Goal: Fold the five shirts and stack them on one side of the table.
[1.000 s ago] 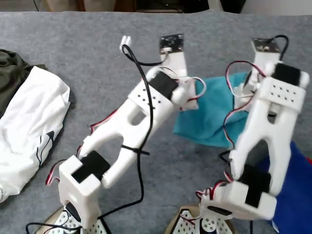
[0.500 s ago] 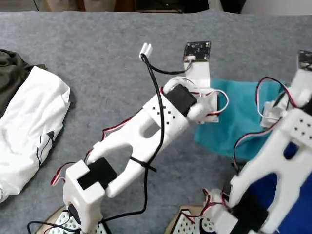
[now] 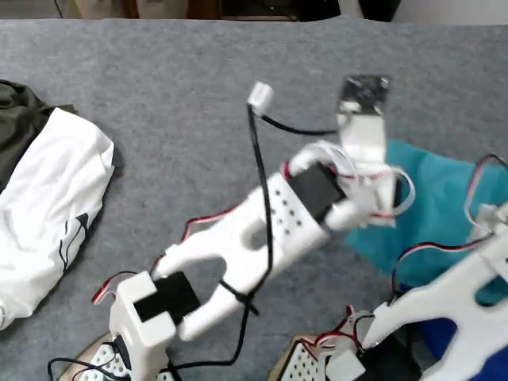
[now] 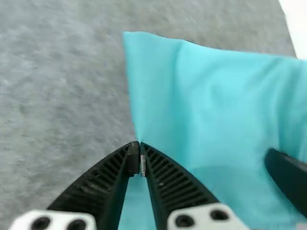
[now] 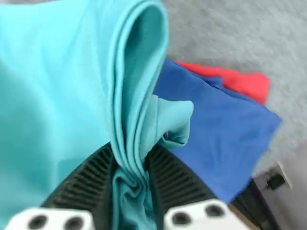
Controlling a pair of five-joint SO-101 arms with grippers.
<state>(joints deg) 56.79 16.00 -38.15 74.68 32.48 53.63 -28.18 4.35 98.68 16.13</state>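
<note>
Evidently stacking the teal shirt (image 4: pixel 206 96).
Left gripper (image 4: pixel 139 155), right gripper (image 5: pixel 130 178) clamp it; next, lay squarely on blue shirt (image 5: pixel 216 139).

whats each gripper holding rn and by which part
Both hold the teal shirt: the left gripper pinches its edge, the right gripper clamps a bunched fold of layers.

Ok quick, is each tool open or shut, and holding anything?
Left tool: shut, pinching the teal shirt edge.
Right tool: shut on a bunched fold of the teal shirt.
</note>
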